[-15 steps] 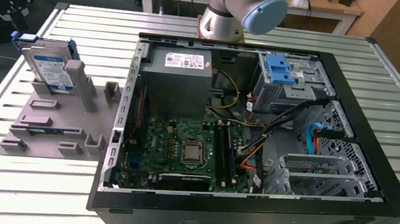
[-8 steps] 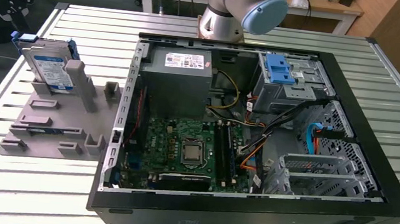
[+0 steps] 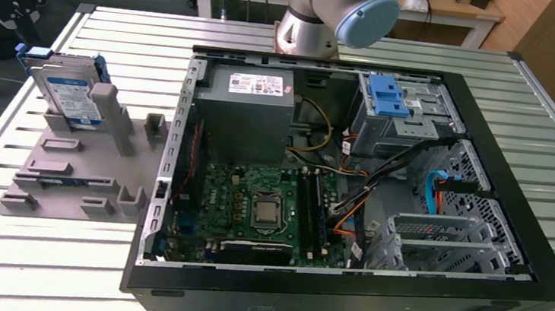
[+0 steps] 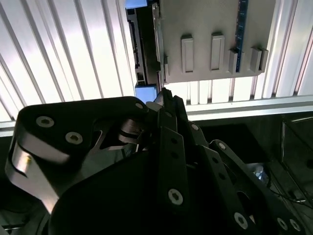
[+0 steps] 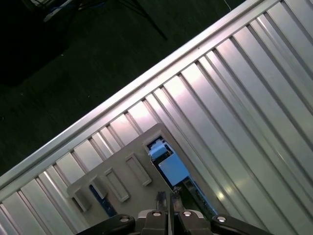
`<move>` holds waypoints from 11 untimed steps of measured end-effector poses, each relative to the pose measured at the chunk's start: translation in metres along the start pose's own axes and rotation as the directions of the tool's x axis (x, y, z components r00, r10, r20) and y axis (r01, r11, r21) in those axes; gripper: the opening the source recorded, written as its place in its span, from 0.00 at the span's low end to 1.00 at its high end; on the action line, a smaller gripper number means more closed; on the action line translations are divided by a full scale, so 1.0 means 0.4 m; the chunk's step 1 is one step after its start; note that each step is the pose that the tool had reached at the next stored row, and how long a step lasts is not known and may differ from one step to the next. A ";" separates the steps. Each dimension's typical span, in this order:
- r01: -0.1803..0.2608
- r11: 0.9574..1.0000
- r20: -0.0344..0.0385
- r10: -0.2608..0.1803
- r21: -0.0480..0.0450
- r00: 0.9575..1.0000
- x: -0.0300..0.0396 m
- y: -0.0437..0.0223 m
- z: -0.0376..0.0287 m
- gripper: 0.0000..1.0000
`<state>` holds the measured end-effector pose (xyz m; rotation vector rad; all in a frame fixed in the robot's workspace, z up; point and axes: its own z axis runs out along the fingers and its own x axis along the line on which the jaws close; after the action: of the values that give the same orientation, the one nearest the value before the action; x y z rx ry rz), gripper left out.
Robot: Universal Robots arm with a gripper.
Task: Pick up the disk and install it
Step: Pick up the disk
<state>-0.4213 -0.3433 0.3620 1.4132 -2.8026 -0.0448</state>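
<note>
While the disk stands upright in its grey holder, on the ribbed metal table at the exterior view's left of the open computer case, my gripper hangs above its blue carrier, apart, jaws pressed together, empty.

So from my end, the tabletop is all ribbed silver metal slats running lengthwise, with a raised rail along the edge. Two things sit right on it. The big black computer case lies on its side, open face up, toward the exterior view's right. Right beside it, on the exterior view's left, is a flat grey slotted stand. Both wrist views catch the stand on those slats.
</note>
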 end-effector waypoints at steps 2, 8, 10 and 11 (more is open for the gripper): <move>0.015 1.000 0.000 -0.015 0.000 1.000 0.000 0.000 0.000 0.17; 0.063 0.998 -0.002 -0.063 -0.001 0.998 0.000 0.000 0.000 0.17; 0.081 0.997 -0.002 -0.081 -0.001 0.997 0.000 0.000 0.000 0.17; 0.090 0.996 -0.002 -0.090 -0.001 0.996 0.000 0.000 0.000 0.17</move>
<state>-0.4213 -0.3433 0.3620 1.5377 -2.7348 -0.0446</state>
